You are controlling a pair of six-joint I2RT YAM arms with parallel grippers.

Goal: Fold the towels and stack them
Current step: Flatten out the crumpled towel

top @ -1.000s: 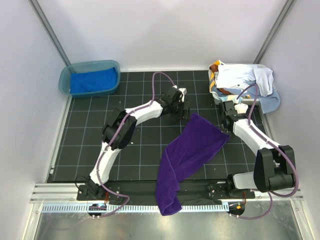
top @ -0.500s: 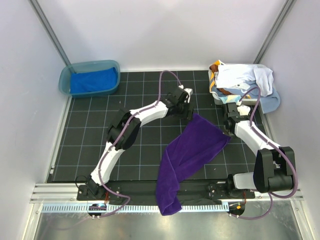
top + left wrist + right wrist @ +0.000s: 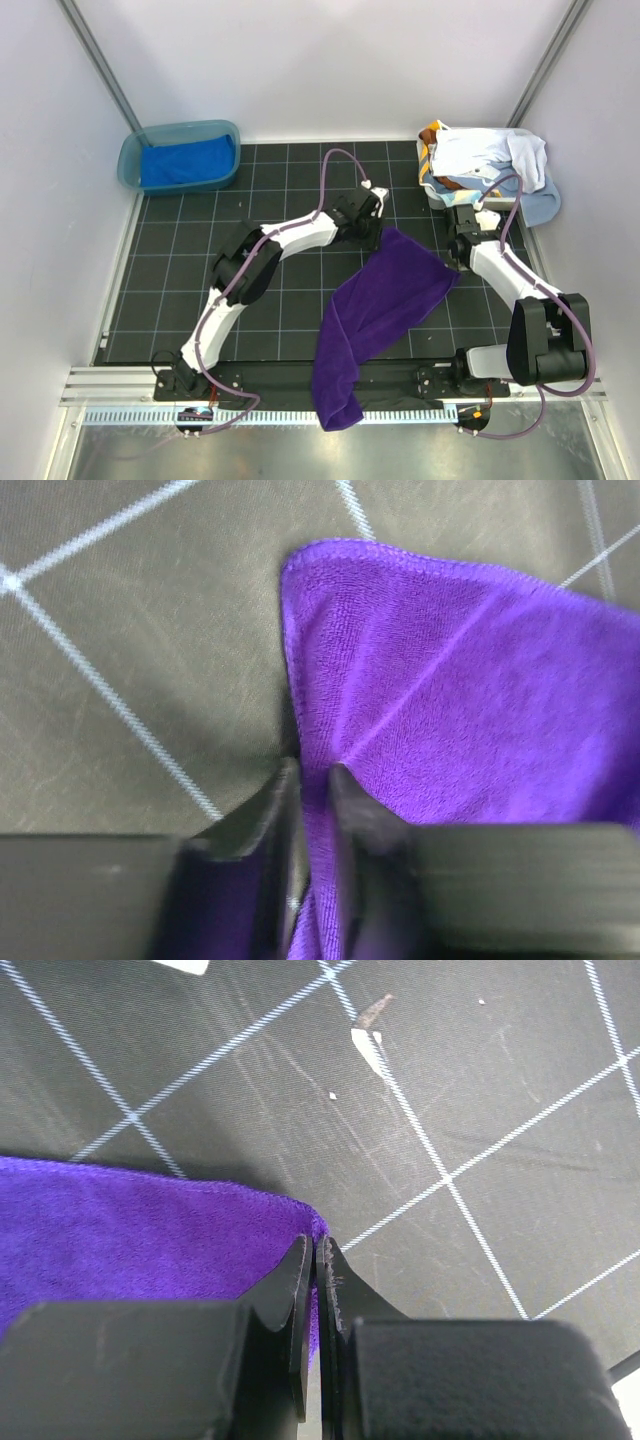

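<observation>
**Top external view.** Shows purple towel (image 3: 385,300) laid diagonally on the black gridded desk (image 3: 280,190), with near end draped over the front edge and far edge stretched between left gripper (image 3: 375,232) and right gripper (image 3: 458,262), one at each far corner. Shows also royal blue towel (image 3: 185,162) inside teal tub (image 3: 128,165) at far left, and towel heap (image 3: 480,158) of white, light blue and orange-brown at far right.

**Left wrist view.** Shows left gripper (image 3: 312,775) drawn narrow on the side hem of the purple towel (image 3: 450,680), just below its corner, with cloth pinched between the fingers and desk (image 3: 130,630) beneath.

**Right wrist view.** Shows right gripper (image 3: 312,1250) clamped tight on the corner tip of the purple towel (image 3: 130,1230), fingers nearly touching, with cloth flat on the desk (image 3: 450,1090).
</observation>
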